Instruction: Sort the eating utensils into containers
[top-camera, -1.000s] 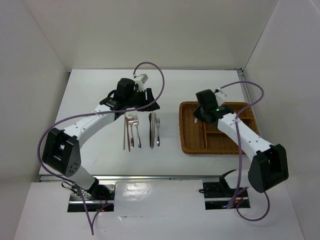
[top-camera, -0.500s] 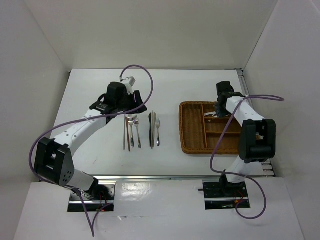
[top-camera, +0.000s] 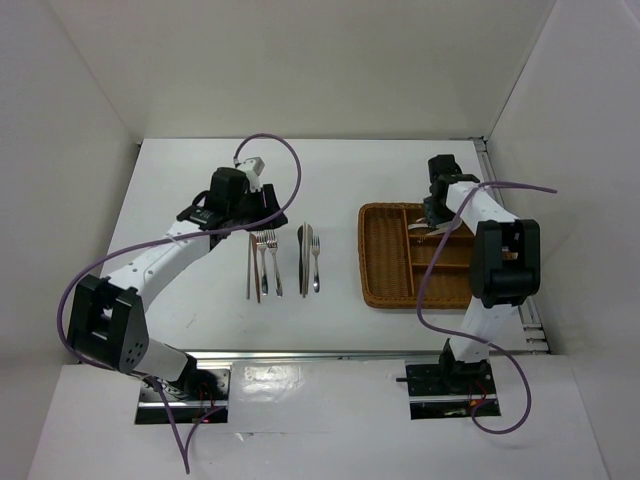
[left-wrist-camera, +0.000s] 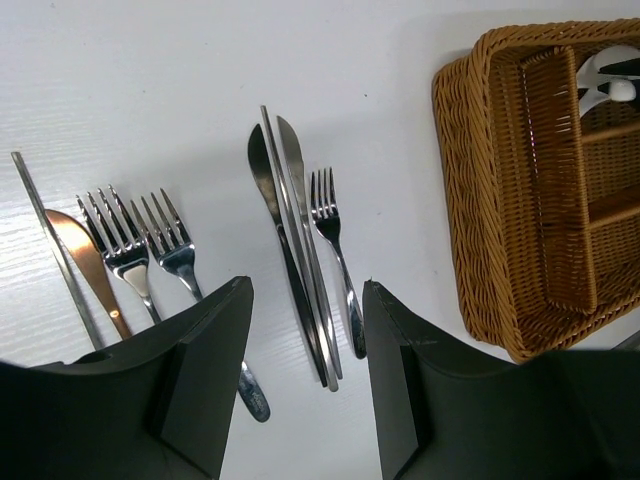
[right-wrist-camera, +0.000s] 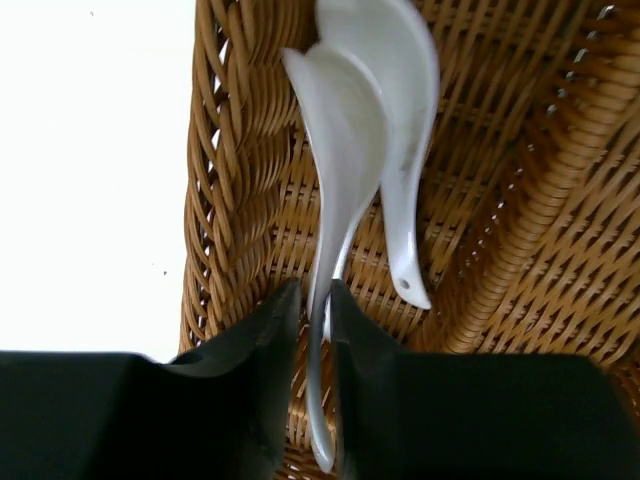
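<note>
On the table lie two silver forks (left-wrist-camera: 120, 245), a pair of knives (left-wrist-camera: 290, 220) and a smaller fork (left-wrist-camera: 332, 230); left of them are a copper-coloured piece (left-wrist-camera: 85, 265) and a thin rod (left-wrist-camera: 45, 230). My left gripper (left-wrist-camera: 305, 290) hovers open near the forks' tines, holding nothing. The wicker tray (top-camera: 385, 260) stands at the right. Three white soup spoons (right-wrist-camera: 345, 150) (right-wrist-camera: 400, 110) lie in its far compartment. My right gripper (right-wrist-camera: 310, 290) straddles one spoon's handle, jaws slightly parted with a thin gap showing.
The tray's woven rim (right-wrist-camera: 230, 150) runs just left of my right fingers, and a divider (right-wrist-camera: 540, 200) crosses to the right. In the top view the cutlery row (top-camera: 285, 262) lies between the arms. Walls close in the table.
My right arm swung to the tray's far compartment, and its jaws have just loosened around the spoon handle. The left gripper drifted slightly left above the cutlery.
</note>
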